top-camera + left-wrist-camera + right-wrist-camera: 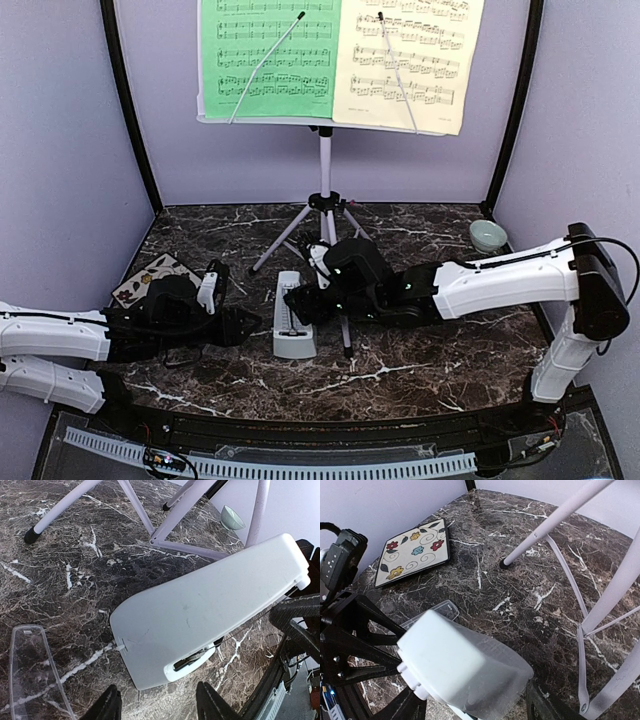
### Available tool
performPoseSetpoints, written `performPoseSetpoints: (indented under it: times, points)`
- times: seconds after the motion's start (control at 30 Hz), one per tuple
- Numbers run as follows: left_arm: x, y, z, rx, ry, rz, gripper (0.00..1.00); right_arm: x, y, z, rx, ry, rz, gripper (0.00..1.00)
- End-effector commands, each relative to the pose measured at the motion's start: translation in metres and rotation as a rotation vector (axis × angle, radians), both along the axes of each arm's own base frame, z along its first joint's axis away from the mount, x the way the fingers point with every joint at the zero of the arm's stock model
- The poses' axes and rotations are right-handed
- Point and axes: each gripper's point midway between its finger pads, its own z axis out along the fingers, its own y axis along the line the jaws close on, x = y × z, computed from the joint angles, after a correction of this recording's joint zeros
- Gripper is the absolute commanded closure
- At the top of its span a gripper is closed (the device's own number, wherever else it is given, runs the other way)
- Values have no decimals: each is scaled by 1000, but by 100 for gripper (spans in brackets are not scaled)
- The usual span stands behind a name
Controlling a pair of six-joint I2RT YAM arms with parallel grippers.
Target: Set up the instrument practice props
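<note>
The white tripod music stand (pixel 324 170) stands at the back, with the green sheet (pixel 270 55) and the pale-yellow sheet (pixel 410 60) side by side on its desk. The light-grey metronome (pixel 292 325) stands upright on the marble between the two grippers. My right gripper (pixel 296 300) reaches it from the right. In the right wrist view its fingers bracket the metronome (pixel 460 670) closely on both sides. My left gripper (pixel 159 705) is open and empty, with the metronome (pixel 200 615) just beyond its fingertips.
A clear plastic cover (pixel 27 670) lies on the marble left of the metronome. The floral tile (pixel 150 278) is at the left, behind my left arm. The small pale-green bowl (pixel 487 235) sits at the back right. The stand's legs (pixel 555 520) spread just behind the metronome.
</note>
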Motion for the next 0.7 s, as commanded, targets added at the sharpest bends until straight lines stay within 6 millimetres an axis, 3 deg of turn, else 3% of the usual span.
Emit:
performPoseSetpoints:
  times: [0.0, 0.13, 0.37, 0.43, 0.67]
  points:
    - [-2, 3, -2, 22, -9, -2, 47, 6, 9, 20, 56, -44, -23, 34]
    - [-2, 3, -2, 21, -9, -1, 47, 7, 9, 19, 54, -44, -25, 37]
    - [-1, 4, -2, 29, -16, -2, 47, 5, 4, 20, 50, -46, -25, 51]
    - [-1, 3, -3, 29, -14, -4, 47, 2, -3, 10, 30, -37, -27, 54]
    - [0, 1, -1, 21, -20, -9, 47, -3, -12, 5, 27, -36, -16, 56]
